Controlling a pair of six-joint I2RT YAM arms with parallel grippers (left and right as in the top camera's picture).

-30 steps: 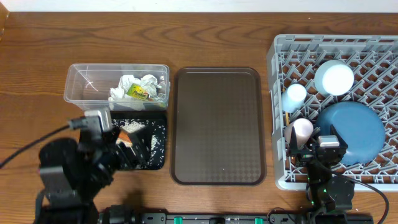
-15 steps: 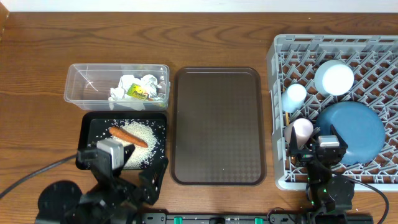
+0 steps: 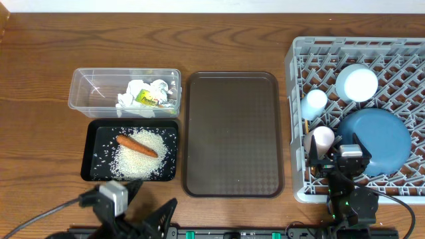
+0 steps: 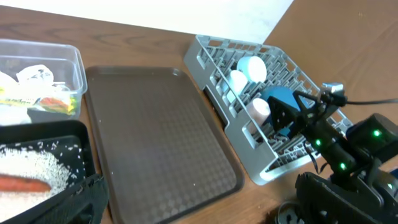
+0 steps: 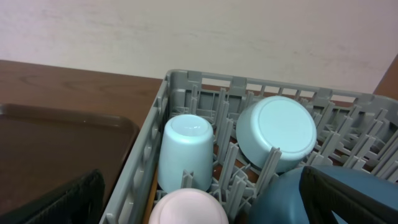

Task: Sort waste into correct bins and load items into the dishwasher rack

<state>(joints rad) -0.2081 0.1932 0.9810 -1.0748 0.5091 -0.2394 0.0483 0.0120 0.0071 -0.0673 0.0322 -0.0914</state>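
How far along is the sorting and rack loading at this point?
Nearly finished. Paper wads lie in the clear tub, carrot and rice in the black bin; plate, bowl, pink cup and blue cup sit in the rack. Left gripper and right gripper are open, empty. I cannot make out the chopsticks.

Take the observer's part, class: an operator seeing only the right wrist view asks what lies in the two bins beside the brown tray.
Observer: The clear plastic rectangular tub holds crumpled white paper wads, one with a yellow-green wrapper.
Operator: And the other?
Observer: The shallow black rectangular bin holds a small orange carrot lying on loose white rice grains.
Operator: Anything on the tray?
Observer: The flat brown serving tray is bare.
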